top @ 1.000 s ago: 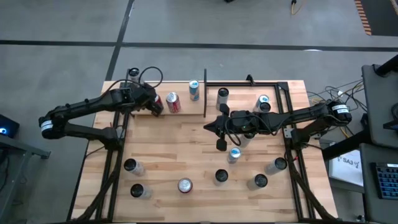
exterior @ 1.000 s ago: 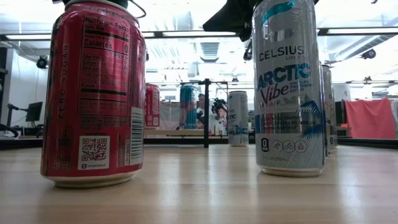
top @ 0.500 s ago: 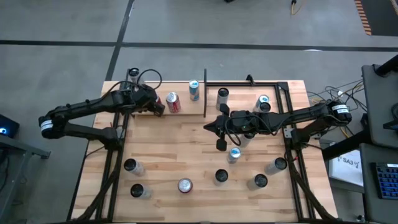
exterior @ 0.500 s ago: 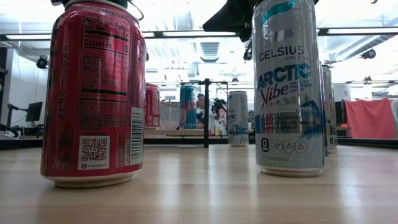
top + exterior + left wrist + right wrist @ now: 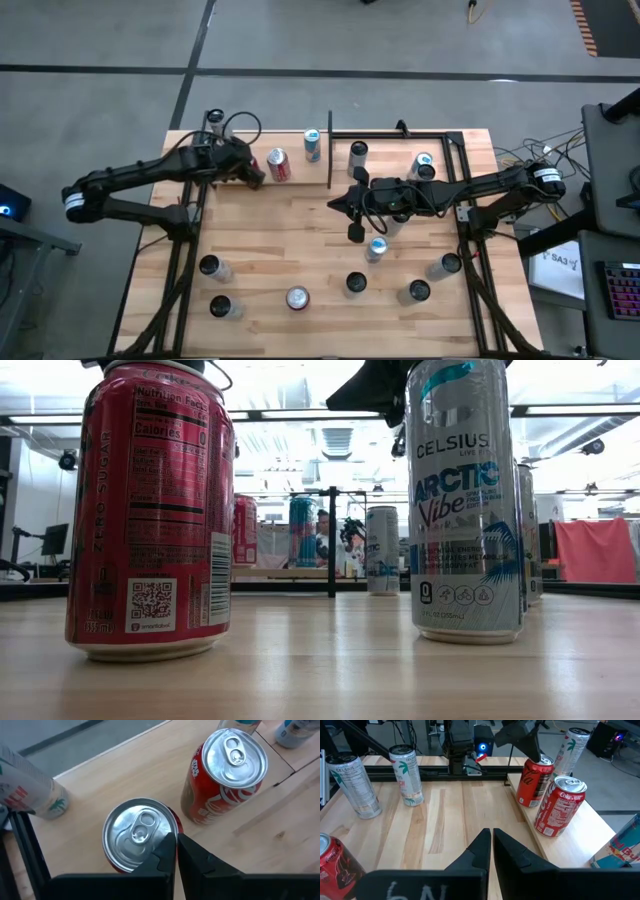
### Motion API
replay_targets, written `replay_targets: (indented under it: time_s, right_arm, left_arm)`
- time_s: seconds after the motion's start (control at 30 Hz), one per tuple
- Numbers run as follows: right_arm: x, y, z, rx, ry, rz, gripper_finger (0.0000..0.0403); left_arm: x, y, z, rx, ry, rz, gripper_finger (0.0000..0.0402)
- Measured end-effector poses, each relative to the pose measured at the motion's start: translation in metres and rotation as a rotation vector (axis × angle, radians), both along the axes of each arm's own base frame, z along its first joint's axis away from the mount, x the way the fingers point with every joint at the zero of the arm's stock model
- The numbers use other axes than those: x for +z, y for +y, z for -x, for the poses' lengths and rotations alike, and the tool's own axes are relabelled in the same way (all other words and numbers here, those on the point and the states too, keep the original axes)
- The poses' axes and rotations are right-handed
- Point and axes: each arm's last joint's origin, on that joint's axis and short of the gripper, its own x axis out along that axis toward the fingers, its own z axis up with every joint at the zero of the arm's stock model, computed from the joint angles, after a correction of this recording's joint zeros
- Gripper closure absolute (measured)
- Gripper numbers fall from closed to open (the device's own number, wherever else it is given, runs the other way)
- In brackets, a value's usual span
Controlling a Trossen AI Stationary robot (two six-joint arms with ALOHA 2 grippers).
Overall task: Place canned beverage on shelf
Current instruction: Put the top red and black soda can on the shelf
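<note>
The shelf [image 5: 296, 176] is a pale plywood panel at the table's far left, bounded by a black upright rod [image 5: 330, 150]. Four cans stand upright on it: a red can [image 5: 140, 832], a red cola can [image 5: 278, 163], a blue-topped can [image 5: 312, 143] and a pale can at its far left corner. My left gripper [image 5: 254, 174] is shut and slants down over the first red can. My right gripper [image 5: 335, 203] is shut, hanging level above the table's middle with nothing in it [image 5: 491, 837]. My left gripper's shut fingertips [image 5: 170, 842] meet the red can's silver top at its rim [image 5: 161, 826], on the side facing the arm. They slant down from above and from the table's left. The can stands upright on the shelf panel [image 5: 532, 780].
Several more cans stand on the table's near half, among them a red one [image 5: 150, 510] and a silver Celsius can [image 5: 465, 500]. A black metal frame [image 5: 440, 135] with cans inside it takes up the far right. A pale can [image 5: 215, 118] stands at the far left corner.
My left gripper has rolled a little about its own line over the red can, staying shut and in place. The can has not moved.
</note>
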Motion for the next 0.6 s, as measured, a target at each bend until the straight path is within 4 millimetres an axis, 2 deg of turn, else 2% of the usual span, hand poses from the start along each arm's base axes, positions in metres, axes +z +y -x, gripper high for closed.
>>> replay_targets:
  time_s: [0.2, 0.47, 0.6]
  right_arm:
    - [0.000, 0.000, 0.000, 0.000, 0.000, 0.000, 0.0392]
    - [0.000, 0.000, 0.000, 0.000, 0.000, 0.001, 0.0392]
    - [0.000, 0.000, 0.000, 0.001, 0.000, 0.003, 0.0392]
  left_arm:
    - [0.014, -0.003, 0.008, -0.096, 0.047, -0.058, 0.0402]
    - [0.009, -0.010, 0.028, -0.256, 0.296, -0.045, 0.0402]
    - [0.009, -0.013, 0.034, -0.291, 0.343, -0.044, 0.0402]
